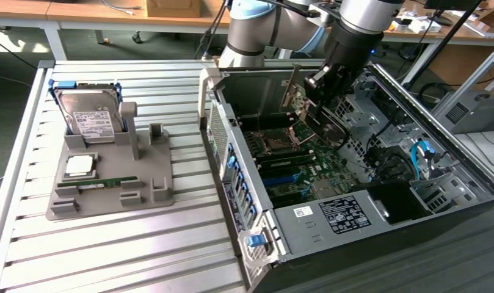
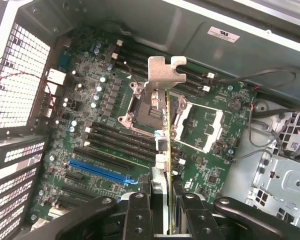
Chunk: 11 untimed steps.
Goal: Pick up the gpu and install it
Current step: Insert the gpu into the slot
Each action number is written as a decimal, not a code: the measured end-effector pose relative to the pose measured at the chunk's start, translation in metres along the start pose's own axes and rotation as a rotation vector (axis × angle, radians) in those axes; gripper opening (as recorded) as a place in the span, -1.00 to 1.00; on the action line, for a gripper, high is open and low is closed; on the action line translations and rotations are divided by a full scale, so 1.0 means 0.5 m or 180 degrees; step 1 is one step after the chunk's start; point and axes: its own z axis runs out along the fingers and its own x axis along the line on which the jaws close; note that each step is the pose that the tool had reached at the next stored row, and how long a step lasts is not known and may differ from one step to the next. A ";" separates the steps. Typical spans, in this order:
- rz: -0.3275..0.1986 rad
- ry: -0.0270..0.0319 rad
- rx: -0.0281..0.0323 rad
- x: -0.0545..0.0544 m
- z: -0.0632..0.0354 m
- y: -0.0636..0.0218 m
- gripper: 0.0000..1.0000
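1. The end effector (image 2: 169,202) is closed on the gpu (image 2: 163,142). Its two black fingers (image 2: 139,212) press the card's flat sides, so the card stands on edge between them.
2. The card runs straight out ahead of the end effector. Its silver bracket (image 2: 166,72) is the end farthest from the fingers.
3. In the exterior view, the end effector (image 1: 320,82) hangs inside the open computer case (image 1: 230,152). It holds the gpu (image 1: 312,116) above the boards.
4. Beyond the card lies the green motherboard (image 2: 105,115). The processor socket (image 2: 140,105) sits behind the bracket end. A blue slot (image 2: 97,170) lies off to one side, nearer the fingers.
5. Well away from the end effector, outside the case, a gray tray (image 1: 108,201) rests on the table (image 1: 108,262). The tray carries a hard drive (image 1: 88,119) standing upright and a memory stick (image 1: 100,181) lying flat.
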 end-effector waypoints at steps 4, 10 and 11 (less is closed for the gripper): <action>-0.0031 0.0001 -0.0001 0.000 0.000 0.000 -0.46; -0.0091 0.0002 -0.0002 0.000 0.000 0.000 -0.46; -0.0098 0.0002 -0.0003 0.000 0.000 0.000 -0.46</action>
